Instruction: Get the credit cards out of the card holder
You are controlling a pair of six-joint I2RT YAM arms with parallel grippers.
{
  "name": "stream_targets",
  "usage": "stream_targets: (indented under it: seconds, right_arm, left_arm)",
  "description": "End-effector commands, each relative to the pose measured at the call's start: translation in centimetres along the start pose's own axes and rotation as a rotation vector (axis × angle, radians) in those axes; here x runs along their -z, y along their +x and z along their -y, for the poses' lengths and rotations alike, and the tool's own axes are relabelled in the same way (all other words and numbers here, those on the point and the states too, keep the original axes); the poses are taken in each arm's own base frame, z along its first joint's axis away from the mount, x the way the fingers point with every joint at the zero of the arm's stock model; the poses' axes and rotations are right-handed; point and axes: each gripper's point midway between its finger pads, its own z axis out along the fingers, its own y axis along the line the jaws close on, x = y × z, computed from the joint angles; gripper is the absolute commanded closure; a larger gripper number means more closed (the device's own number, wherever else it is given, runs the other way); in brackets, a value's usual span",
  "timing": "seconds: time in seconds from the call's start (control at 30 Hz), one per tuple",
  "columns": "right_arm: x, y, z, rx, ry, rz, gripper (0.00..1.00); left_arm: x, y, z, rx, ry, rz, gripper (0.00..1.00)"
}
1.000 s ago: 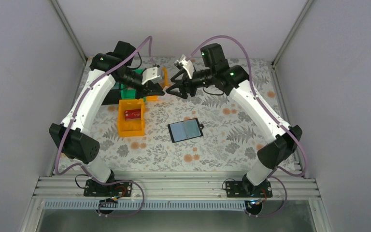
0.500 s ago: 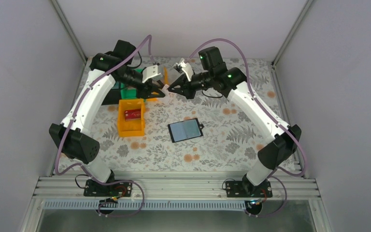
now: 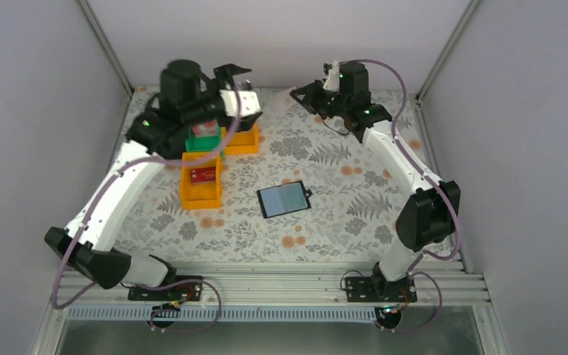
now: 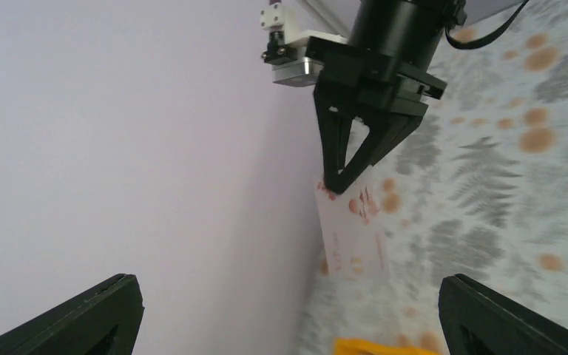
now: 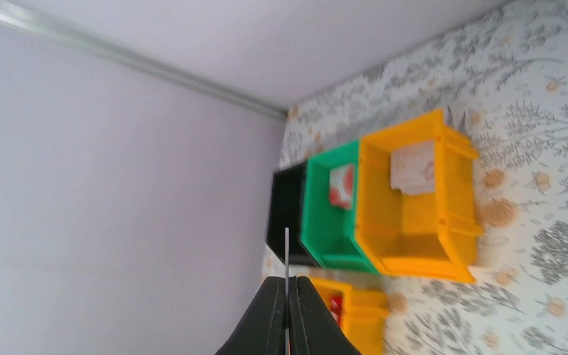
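1. Whitish with red print, one credit card [image 4: 355, 237] is hanging from the right pincer [image 4: 338, 181], which is pinching its top corner above the far side of the table [image 3: 340, 222].
2. The left pincer [image 4: 288, 296] is gaping wide and gripping nothing, raised above the trays.
3. The card holder [image 3: 285, 200] is lying open mid-table, pale panels up, well apart from both pincers.
4. The near orange tray [image 3: 200, 198] is holding a red card [image 3: 204, 174].
5. The green tray [image 5: 325, 244] is holding a red and white card and the far orange tray [image 5: 444, 214] a whitish card [image 5: 413, 166].
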Motion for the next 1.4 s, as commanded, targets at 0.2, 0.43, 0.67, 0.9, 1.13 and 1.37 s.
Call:
stream_targets:
  seconds: [0.2, 0.43, 0.67, 0.9, 1.13, 1.37]
  right_arm:
    - [5.6, -5.1, -4.8, -0.316, -0.095, 0.357, 0.96]
    - [6.0, -5.2, -6.3, -0.337, -0.113, 0.358, 0.96]
    - [6.3, -5.4, -7.0, -0.312, -0.095, 0.372, 0.96]
    - [5.8, -5.4, -7.8, -0.299, -0.114, 0.354, 0.96]
    - [5.2, -5.1, -8.4, -0.286, -0.132, 0.319, 0.96]
    - [4.6, -4.7, -8.6, -0.273, -0.142, 0.287, 0.96]
  left_arm:
    - [-7.4, -0.4, -4.2, -0.246, -0.384, -0.115, 0.00]
    - [-9.4, -1.3, -4.5, -0.229, -0.412, -0.067, 0.00]
    - [-10.4, -3.3, -3.4, -0.236, -0.333, 0.026, 0.06]
    - [-11.7, -3.5, -2.0, -0.257, -0.246, 0.036, 0.17]
    - [-11.8, -3.5, -2.9, -0.235, -0.285, 0.027, 0.62]
    - [-11.5, -3.2, -3.9, -0.223, -0.339, 0.007, 0.97]
